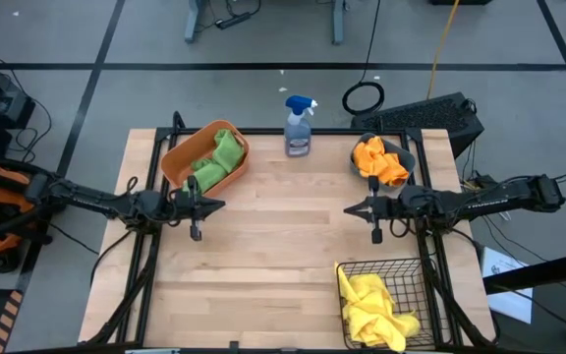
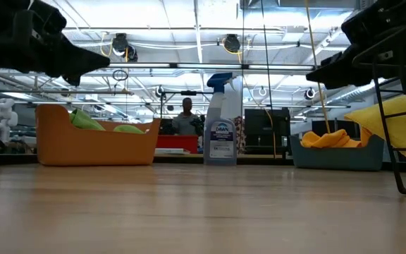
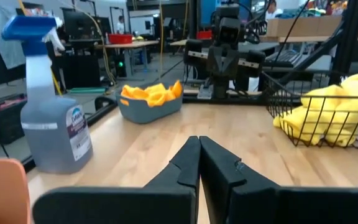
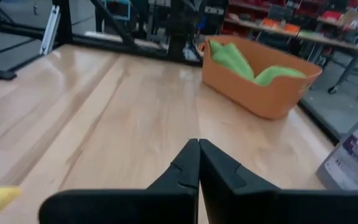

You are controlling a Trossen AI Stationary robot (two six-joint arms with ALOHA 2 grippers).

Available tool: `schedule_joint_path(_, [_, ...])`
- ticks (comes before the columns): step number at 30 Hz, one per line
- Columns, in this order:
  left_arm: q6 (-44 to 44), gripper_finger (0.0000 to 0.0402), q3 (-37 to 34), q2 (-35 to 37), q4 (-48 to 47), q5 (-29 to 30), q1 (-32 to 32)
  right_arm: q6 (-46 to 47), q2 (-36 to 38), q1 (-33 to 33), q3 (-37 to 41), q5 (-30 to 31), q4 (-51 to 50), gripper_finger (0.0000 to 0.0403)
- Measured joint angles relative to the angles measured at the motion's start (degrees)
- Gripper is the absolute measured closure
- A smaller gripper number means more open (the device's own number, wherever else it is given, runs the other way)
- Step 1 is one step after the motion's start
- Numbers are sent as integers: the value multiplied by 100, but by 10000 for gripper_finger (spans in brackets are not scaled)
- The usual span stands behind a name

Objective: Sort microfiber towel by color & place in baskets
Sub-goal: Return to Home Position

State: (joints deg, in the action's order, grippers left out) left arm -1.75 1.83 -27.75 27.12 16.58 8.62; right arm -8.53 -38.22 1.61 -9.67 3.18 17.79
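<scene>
Green towels (image 1: 216, 159) lie in the orange oval tub (image 1: 178, 163) at the table's far left; the right wrist view shows them too (image 4: 241, 62). Orange towels (image 1: 379, 160) fill the teal bin (image 3: 149, 111) at the far right. Yellow towels (image 1: 376, 310) lie in the black wire basket (image 1: 406, 273) at the near right. My left gripper (image 1: 222, 205) hovers shut near the tub, pointing right. My right gripper (image 1: 348, 209) hovers shut near the teal bin, pointing left. Both hold nothing.
A blue-topped spray bottle (image 1: 299, 126) stands at the far edge between the tub and the teal bin. Bare wooden tabletop (image 1: 283, 256) spreads between the two grippers and toward the near edge. A person (image 2: 186, 116) shows far off in the room behind.
</scene>
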Motion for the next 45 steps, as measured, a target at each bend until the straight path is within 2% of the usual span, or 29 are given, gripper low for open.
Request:
schedule_joint_path(7, [148,389,-55,258,-514,-1,3,-12,57,0,196,-2,1,403])
schedule_joint_path(18, [166,389,-55,361,-717,-152,3,269,399,0,886,-26,716,403])
schedule_joint_path(27, [290,389,-55,458,-732,-537,3,280,595,0,890,-31,492,403])
schedule_joint_path(32, [279,389,-51,774,-748,-498,3,274,853,0,887,-33,174,403])
schedule_joint_path(45, [290,389,-48,1778,-1683,-394,3,189,1953,0,887,-33,-773,403])
